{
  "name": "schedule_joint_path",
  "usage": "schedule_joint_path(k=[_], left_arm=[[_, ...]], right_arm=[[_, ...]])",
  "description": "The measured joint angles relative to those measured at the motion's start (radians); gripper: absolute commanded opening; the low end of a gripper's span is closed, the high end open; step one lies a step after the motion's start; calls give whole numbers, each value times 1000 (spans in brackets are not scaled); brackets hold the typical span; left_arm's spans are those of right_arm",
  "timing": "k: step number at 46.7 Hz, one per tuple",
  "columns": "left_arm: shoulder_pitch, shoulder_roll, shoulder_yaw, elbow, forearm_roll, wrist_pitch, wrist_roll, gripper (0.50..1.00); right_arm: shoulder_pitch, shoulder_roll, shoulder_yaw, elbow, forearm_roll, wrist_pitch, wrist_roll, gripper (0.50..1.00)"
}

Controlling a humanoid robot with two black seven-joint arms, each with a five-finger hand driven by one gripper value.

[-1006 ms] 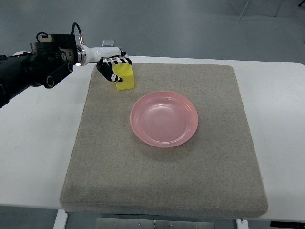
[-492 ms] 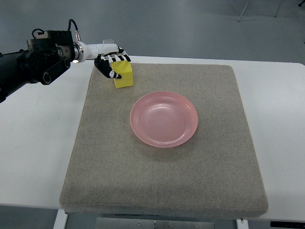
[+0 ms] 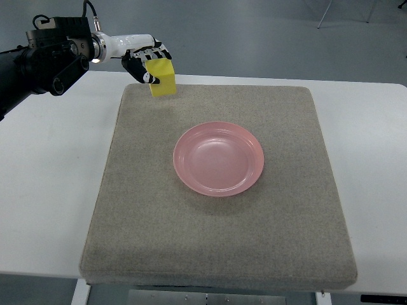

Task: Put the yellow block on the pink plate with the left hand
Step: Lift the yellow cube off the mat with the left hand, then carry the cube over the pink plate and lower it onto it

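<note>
Lifted since a second ago, the small yellow cube-shaped block (image 3: 162, 79) now sits higher in the top view, over the far left corner of the grey felt mat (image 3: 216, 241) rather than down on it, and the black robot arm with its white wrist section has drawn back toward the upper left corner. Black-and-white fingers (image 3: 147, 56) of the left hand (image 3: 143, 62) are clamped on the block — curled over its top and down its left face, with the right and front faces left bare. It hangs slightly tilted, just at the mat's far edge, with no shadow visible beneath it.

Round and shallow, the pink plastic plate (image 3: 219, 159) lies where it lay before, near the mat's middle and a little toward the far side, well apart from the block and to its lower right. Mat surface between block and plate is bare — as is the whole near half of the mat and the strip to the plate's right. White bench (image 3: 44, 190) shows on the left, right and far sides of the mat.
</note>
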Motion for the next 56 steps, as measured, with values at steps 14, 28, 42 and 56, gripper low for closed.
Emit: schedule_joint_path(k=[14,28,42,56], left_arm=[[-85,52,-33,-232,16,2,1,500],[-128,91,-47,-442,22,0,2,500],[-117,80,-44,-482,57,-1,2,500],[-73,59,-41,-480,70,-1,2,500]], right_arm=[[0,0,0,0,0,-1,0,924],[0,0,0,0,0,-1,0,924],[0,0,0,0,0,0,-1,924],[0,0,0,0,0,-1,-1,924]])
